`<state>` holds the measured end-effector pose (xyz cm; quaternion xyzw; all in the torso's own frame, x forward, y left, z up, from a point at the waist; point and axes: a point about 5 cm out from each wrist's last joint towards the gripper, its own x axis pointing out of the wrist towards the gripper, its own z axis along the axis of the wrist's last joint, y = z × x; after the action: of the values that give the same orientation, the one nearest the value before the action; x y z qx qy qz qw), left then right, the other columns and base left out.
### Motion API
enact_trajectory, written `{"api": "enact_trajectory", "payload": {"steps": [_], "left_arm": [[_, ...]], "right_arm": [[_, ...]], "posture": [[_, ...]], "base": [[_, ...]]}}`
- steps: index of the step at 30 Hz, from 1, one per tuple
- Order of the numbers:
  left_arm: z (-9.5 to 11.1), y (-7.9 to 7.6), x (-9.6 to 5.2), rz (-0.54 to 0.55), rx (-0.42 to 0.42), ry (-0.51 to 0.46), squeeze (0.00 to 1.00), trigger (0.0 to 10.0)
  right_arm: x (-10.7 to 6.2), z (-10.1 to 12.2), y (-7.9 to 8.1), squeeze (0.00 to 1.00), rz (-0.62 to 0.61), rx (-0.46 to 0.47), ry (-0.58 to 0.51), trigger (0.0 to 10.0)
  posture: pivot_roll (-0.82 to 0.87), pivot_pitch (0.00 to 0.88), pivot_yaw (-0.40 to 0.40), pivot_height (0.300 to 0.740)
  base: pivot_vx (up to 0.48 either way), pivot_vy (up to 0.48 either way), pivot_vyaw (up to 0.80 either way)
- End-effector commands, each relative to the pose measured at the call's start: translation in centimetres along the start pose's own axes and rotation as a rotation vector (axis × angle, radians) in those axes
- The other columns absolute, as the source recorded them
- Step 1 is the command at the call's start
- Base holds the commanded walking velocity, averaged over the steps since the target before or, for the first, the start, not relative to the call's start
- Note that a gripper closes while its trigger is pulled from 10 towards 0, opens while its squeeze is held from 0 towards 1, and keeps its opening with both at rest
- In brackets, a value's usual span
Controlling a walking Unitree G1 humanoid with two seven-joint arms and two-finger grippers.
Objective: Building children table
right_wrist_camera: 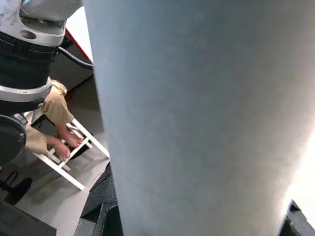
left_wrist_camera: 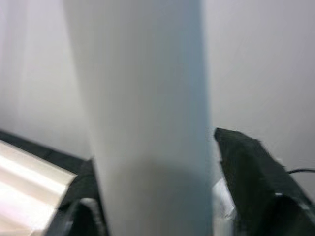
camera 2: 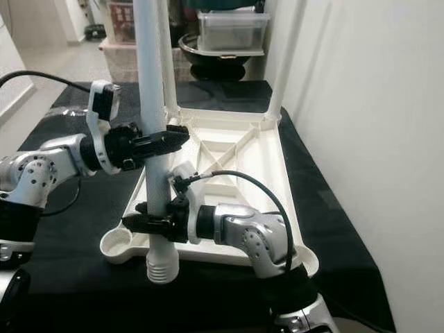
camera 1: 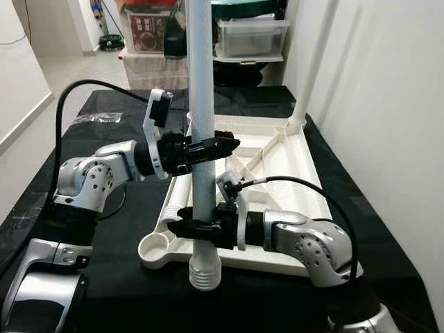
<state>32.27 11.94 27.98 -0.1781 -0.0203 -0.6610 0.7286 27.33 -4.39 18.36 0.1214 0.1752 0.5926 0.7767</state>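
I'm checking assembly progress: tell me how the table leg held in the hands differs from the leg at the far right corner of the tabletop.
The held leg is loose, clamped by the left hand above and the right hand below; the far-right leg already stands in its corner of the upturned tabletop. The held leg's ribbed end hangs bare in front of the tabletop's near edge; the far-right leg's end sits hidden in its socket. Both are white, round and roughly upright.

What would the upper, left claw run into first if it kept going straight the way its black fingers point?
The left gripper, already clamped around the upright white plastic table leg, points to the robot's right, over the upside-down white plastic tabletop. Beyond looks free until the white wall, though depth is uncertain.
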Motion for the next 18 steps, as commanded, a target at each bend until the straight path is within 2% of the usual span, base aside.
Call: {"api": "enact_trajectory", "payload": {"steps": [1, 7, 9, 15, 16, 17, 18], "left_arm": [[0.7, -1.1, 0.4, -0.074, 0.009, -0.019, 1.0, 10.0], [1.0, -2.1, -0.7, -0.087, 0.011, -0.001, 1.0, 10.0], [1.0, -2.5, -2.5, -0.034, 0.012, -0.017, 1.0, 10.0], [1.0, -2.9, -4.2, 0.038, 0.041, -0.034, 1.0, 10.0], [1.4, -3.2, -4.9, 0.07, 0.071, -0.069, 0.85, 10.0], [1.4, -3.2, -4.9, 0.07, 0.071, -0.069, 0.85, 10.0], [2.1, -3.7, -5.5, 0.106, 0.108, -0.12, 0.6, 10.0]], "right_arm": [[0.4, 0.1, 0.1, 0.0, 0.008, -0.001, 0.009, 0.0], [-0.6, 0.7, -1.1, 0.0, -0.047, 0.002, -0.023, 0.0], [-2.6, 1.7, -2.6, 0.0, -0.101, -0.004, -0.064, 0.0], [-4.5, 2.5, -4.1, 0.0, -0.18, -0.022, -0.09, 0.0], [-5.5, 2.8, -4.9, 0.0, -0.23, -0.035, -0.101, 0.0], [-5.5, 2.8, -4.9, 0.0, -0.23, -0.035, -0.101, 0.0], [-6.6, 3.1, -5.7, 0.0, -0.295, -0.052, -0.113, 0.0]], "posture": [[-0.02, 0.0, -0.027, 0.74], [-0.01, 0.0, -0.031, 0.74], [-0.01, 0.0, -0.037, 0.74], [0.0, 0.0, -0.045, 0.74], [0.0, 0.0, -0.046, 0.74], [0.0, 0.0, -0.046, 0.74], [0.01, 0.0, -0.051, 0.74]], "base": [[0.0, 0.0, 0.0], [0.0, 0.0, 0.0], [0.0, 0.0, 0.0], [0.0, 0.0, 0.0], [0.0, 0.0, 0.0], [0.0, 0.0, 0.0], [0.0, 0.0, 0.0]]}}
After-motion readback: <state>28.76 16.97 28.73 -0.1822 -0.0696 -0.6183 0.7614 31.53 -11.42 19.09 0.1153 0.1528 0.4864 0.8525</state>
